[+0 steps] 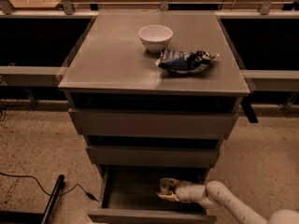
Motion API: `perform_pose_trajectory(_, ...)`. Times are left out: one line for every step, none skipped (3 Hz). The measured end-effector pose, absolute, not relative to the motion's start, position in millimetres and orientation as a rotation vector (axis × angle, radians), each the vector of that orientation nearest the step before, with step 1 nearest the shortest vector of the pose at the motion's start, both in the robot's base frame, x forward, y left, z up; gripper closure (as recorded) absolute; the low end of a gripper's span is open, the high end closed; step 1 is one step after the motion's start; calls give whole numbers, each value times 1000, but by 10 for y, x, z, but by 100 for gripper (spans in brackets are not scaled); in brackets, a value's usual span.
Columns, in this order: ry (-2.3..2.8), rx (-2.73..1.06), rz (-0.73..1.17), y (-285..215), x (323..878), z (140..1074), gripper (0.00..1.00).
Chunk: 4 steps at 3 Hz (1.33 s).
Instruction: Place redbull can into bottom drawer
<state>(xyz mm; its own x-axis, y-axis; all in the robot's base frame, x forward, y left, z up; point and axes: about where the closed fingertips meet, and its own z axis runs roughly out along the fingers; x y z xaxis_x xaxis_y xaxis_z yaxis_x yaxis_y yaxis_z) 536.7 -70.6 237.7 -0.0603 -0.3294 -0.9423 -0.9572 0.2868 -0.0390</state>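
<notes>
Grey cabinet (pixel 112 64) fills mid frame on a speckled beige floor (pixel 37 148), three drawers stacked under a flat top

Top drawer (pixel 152 123) and middle drawer (pixel 152 156) both pushed in, plain flat fronts

bottom drawer (pixel 126 197) pulled out toward the camera, deep box, inside dark, front edge at the lower frame border

White robot arm (pixel 226 203) comes in from the lower right corner and reaches left into the open bottom drawer

Blue-and-white snack bag (pixel 184 61) lies crumpled on the cabinet top, right of centre, just beside the bowl but apart from it

White bowl (pixel 155 36) upright on the top, toward the back edge, left of and behind the bag

gripper (pixel 167 191) is inside the bottom drawer, right-of-centre, pointing left, low over the drawer floor; it is opening around the redbull can, one yellowish finger (pixel 166 197) showing under the can

redbull can (pixel 164 185) sits at the gripper tip inside the bottom drawer, only its pale round end visible; cannot tell if it touches the drawer floor

Thin black cable (pixel 28 180) runs across the floor at left, next to a black bar (pixel 52 200)
</notes>
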Motion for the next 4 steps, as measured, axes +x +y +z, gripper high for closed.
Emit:
perform_pose_trajectory(1584,-1216,818,-679,5360,2374,0)
perform_pose_trajectory(1584,-1216,818,-679,5360,2374,0)
perform_pose_trajectory(1588,-1189,779,-844,5231,2448,0)
perform_pose_trajectory(1592,-1180,779,-877,5193,2445,0)
